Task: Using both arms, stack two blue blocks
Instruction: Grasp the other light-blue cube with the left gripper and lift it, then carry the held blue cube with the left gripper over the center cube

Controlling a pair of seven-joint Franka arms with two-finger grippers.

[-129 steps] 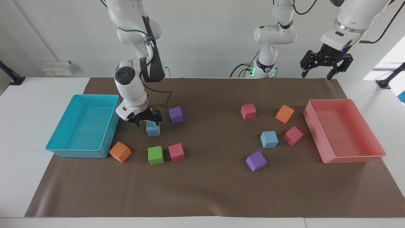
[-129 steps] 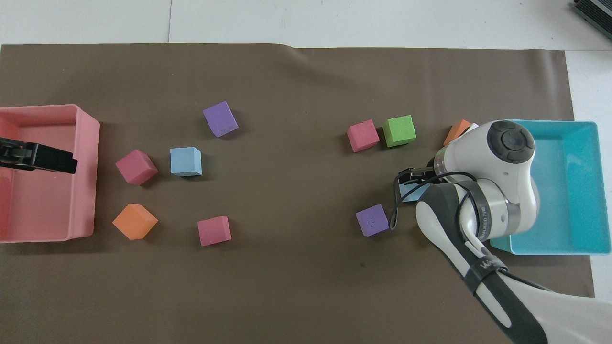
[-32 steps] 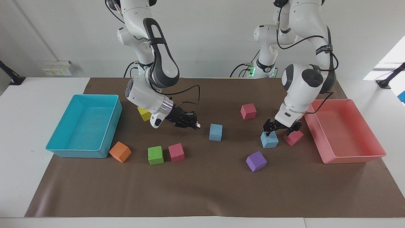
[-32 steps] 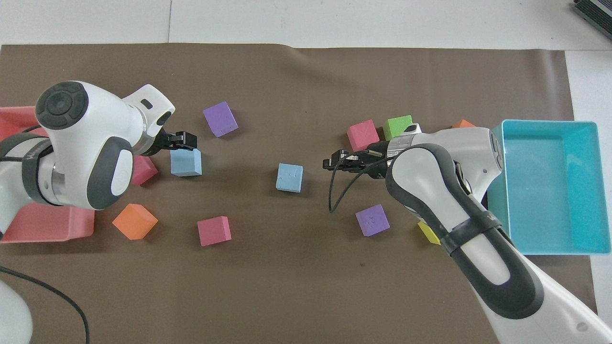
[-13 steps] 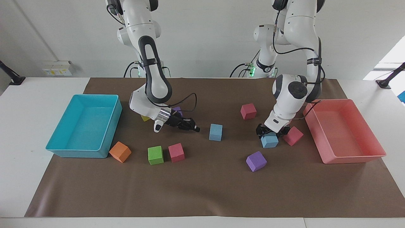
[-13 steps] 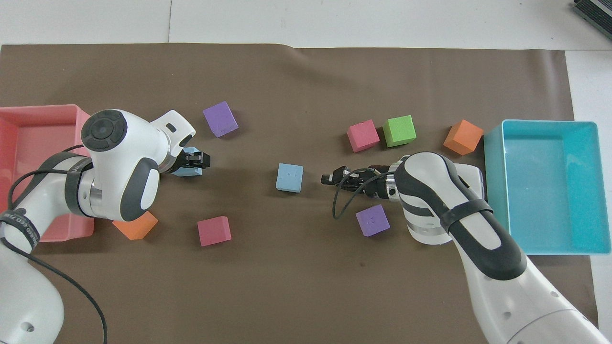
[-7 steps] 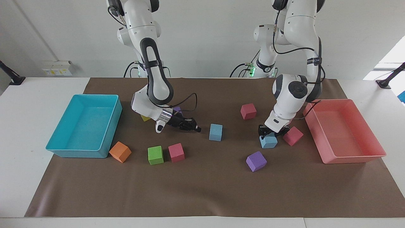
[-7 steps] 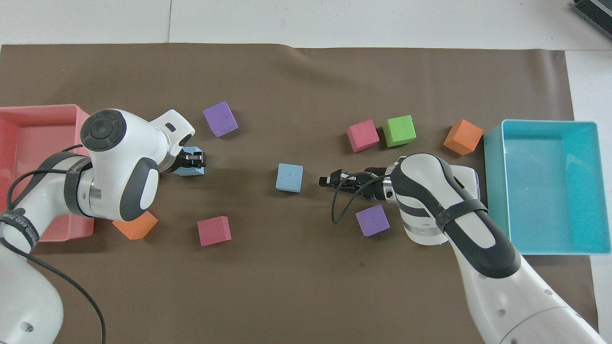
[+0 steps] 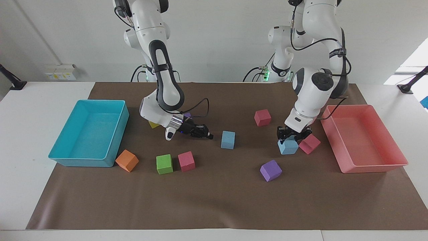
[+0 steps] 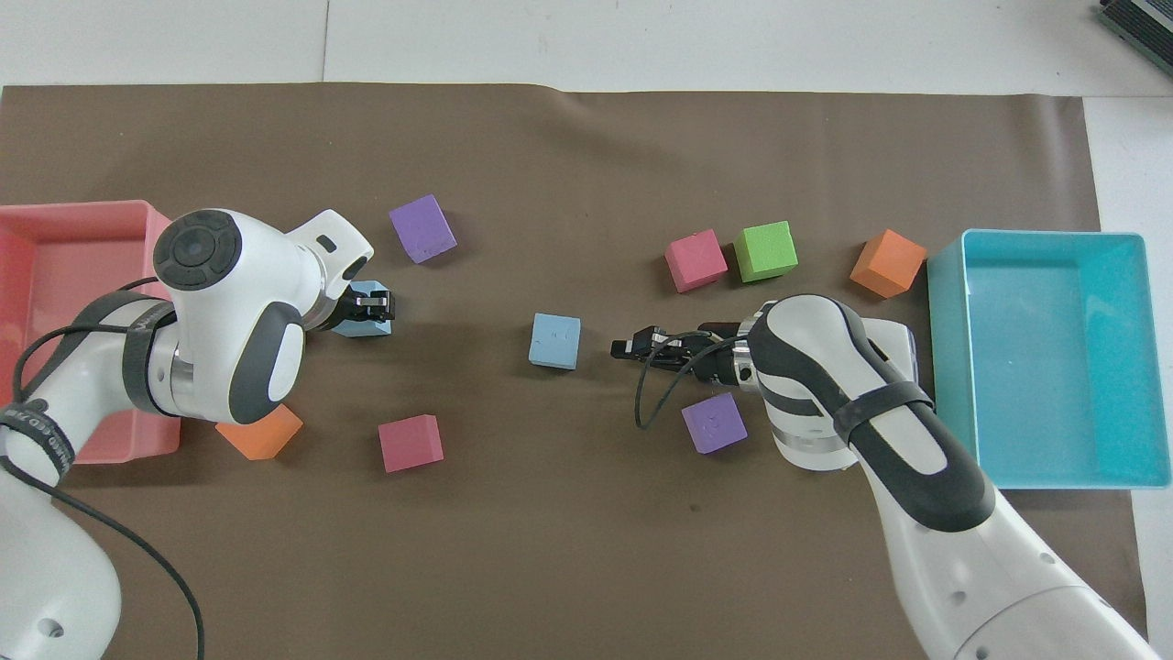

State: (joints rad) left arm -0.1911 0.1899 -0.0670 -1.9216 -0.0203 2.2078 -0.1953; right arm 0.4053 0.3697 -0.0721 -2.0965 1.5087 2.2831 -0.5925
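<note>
The left gripper (image 9: 290, 136) has closed its fingers on one blue block (image 9: 288, 146) and raised it slightly beside the pink tray (image 9: 364, 167). The right gripper (image 9: 208, 135), fingers shut and empty, hovers beside the other blue block (image 9: 228, 139), now mid-worktop.

held blue block (image 9: 288, 146): light sky-blue matte cube, clamped at its top between the closed fingers of the left gripper (image 9: 290, 135), tilted and lifted slightly off the brown mat (image 9: 214, 197), just beside a pink cube (image 9: 309, 143).
free blue block (image 9: 228, 139): same cube, resting flat and upright near the mat's middle, ungripped, well apart from the held one.
</note>
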